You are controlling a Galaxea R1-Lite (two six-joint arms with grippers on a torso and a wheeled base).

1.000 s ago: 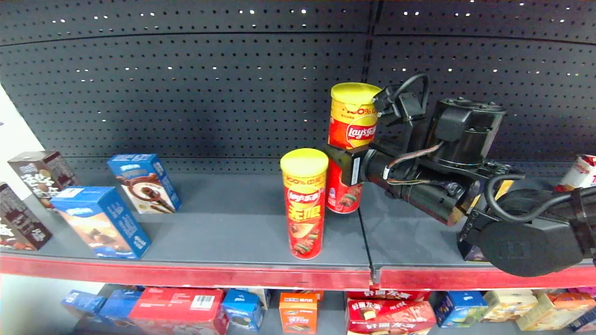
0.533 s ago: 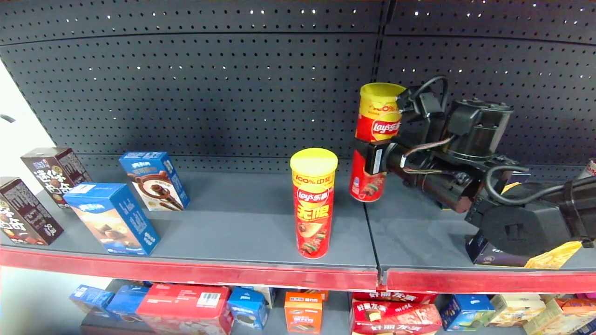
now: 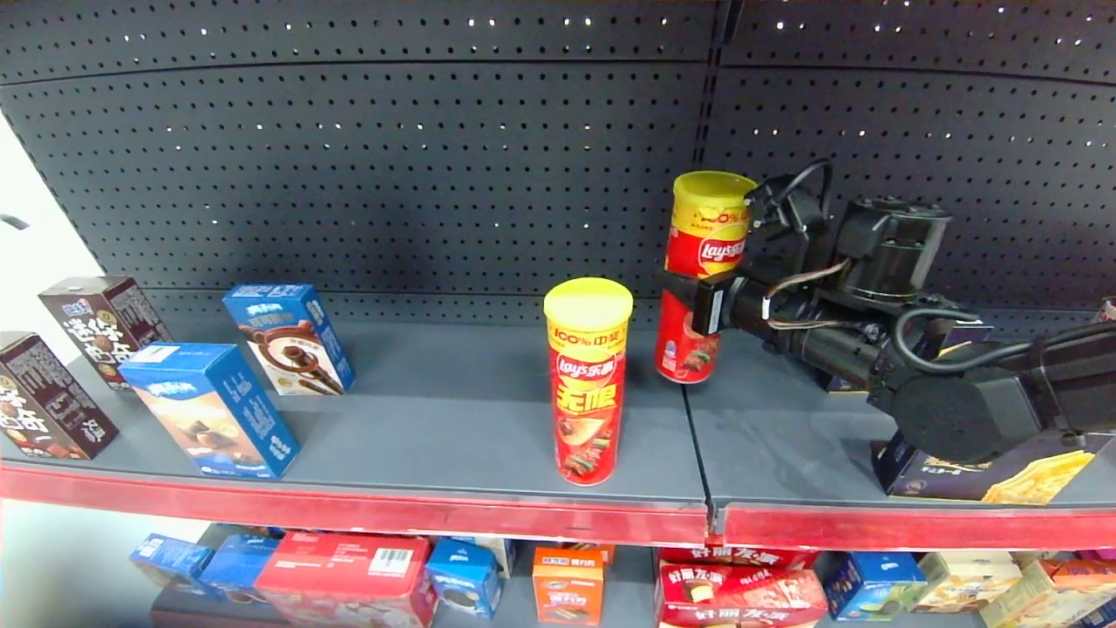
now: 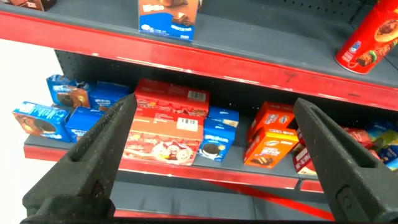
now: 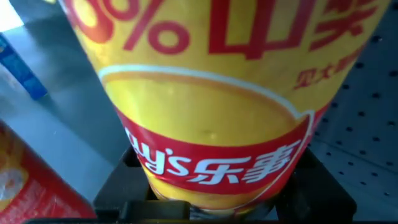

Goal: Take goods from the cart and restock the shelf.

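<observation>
A red chips can with a yellow lid is upright near the back of the grey shelf, by the seam between the two boards. My right gripper is shut around its middle. Its base is at or just above the shelf; I cannot tell if it touches. The same can is very close in the right wrist view. A second, matching can stands free near the shelf's front edge, left of and in front of the held one. My left gripper is open and holds nothing, facing the lower shelf.
Blue boxes and brown boxes stand on the shelf's left part. A dark flat box lies at the front right under my right arm. Bare shelf lies between the blue boxes and the cans. Red, blue and orange boxes fill the lower shelf.
The head camera swung to the left early on. In the last half second my right gripper has lowered the held can a little towards the shelf. The standing can has not moved.
</observation>
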